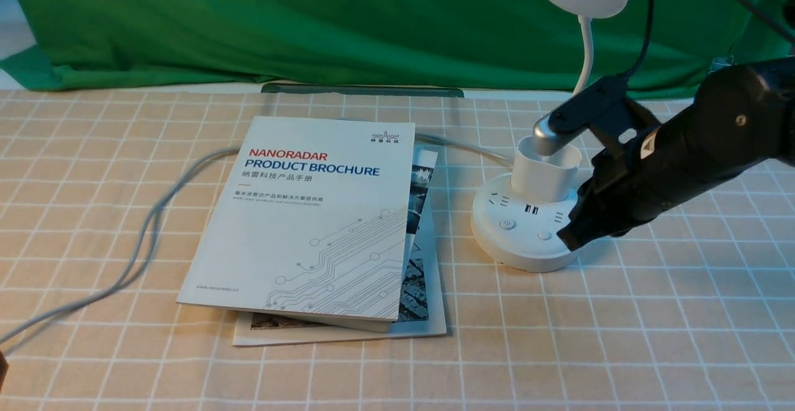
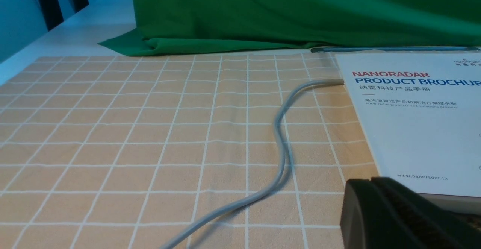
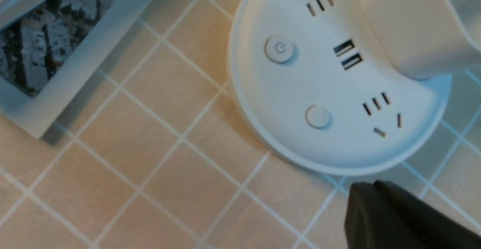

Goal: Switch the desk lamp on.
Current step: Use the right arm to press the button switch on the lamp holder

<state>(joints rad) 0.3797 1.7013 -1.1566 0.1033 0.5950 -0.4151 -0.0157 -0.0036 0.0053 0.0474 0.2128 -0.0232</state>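
While the right gripper (image 1: 567,237) hangs with its fingers pressed together and nothing between them, we note its tip just beside the rim of the desk lamp (image 1: 518,243), at about 4 o'clock of the round base. Contact with the rim: we cannot tell. From the right wrist view the tip sits over the checked tablecloth (image 1: 621,336), just outside the base.

Lamp position: at 3 o'clock of the brochure (image 1: 310,218), near it but apart. The disc head reaches the 12 o'clock edge of the front view, and the light appears off. On the base, the power button (image 3: 280,48) and the plain button (image 3: 318,116) are both uncovered. The plain one lies nearer the gripper.

The cable (image 1: 149,225) leaves the base toward 10 o'clock, passes under the brochure and trails off toward 8 o'clock.

The left gripper (image 2: 375,207) is well away from the lamp, out at the left edge of the front view, its fingers together with no gap showing and holding nothing.
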